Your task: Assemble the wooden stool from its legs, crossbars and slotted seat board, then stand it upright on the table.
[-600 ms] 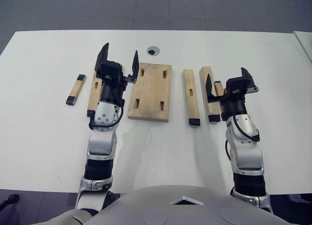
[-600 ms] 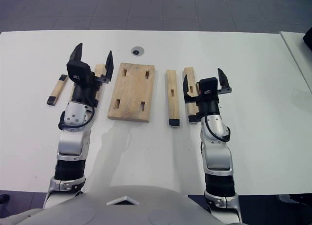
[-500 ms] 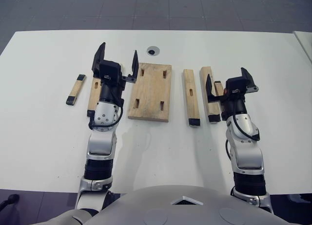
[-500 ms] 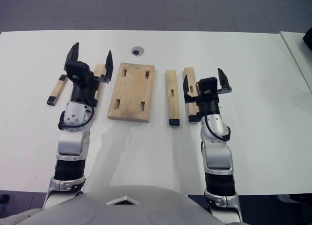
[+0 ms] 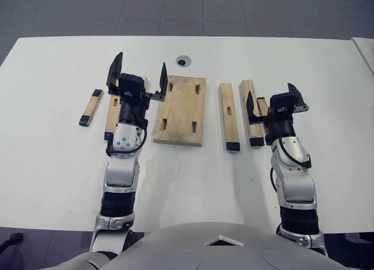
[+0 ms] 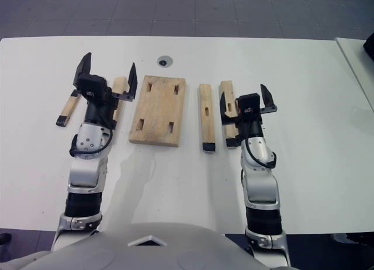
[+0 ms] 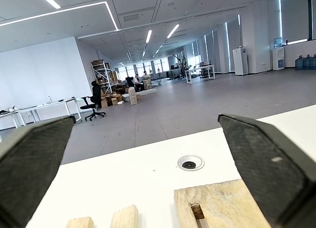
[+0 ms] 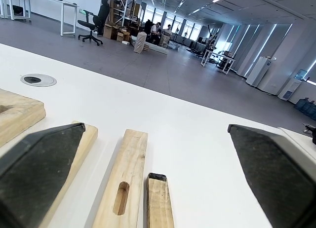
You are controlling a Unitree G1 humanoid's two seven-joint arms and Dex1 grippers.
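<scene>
The left gripper (image 5: 139, 77) gapes wide and empty over a leg (image 5: 110, 113) beside the seat board (image 5: 181, 109). The right gripper (image 5: 272, 97), equally wide, hangs over a second leg (image 5: 247, 90). White counter (image 5: 52, 159) stretches broadly to its near edge.

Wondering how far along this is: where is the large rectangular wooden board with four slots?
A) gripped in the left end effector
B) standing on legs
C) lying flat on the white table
C: the rectangular slotted wooden board lies flat on the white table, with nothing attached to it.
</scene>
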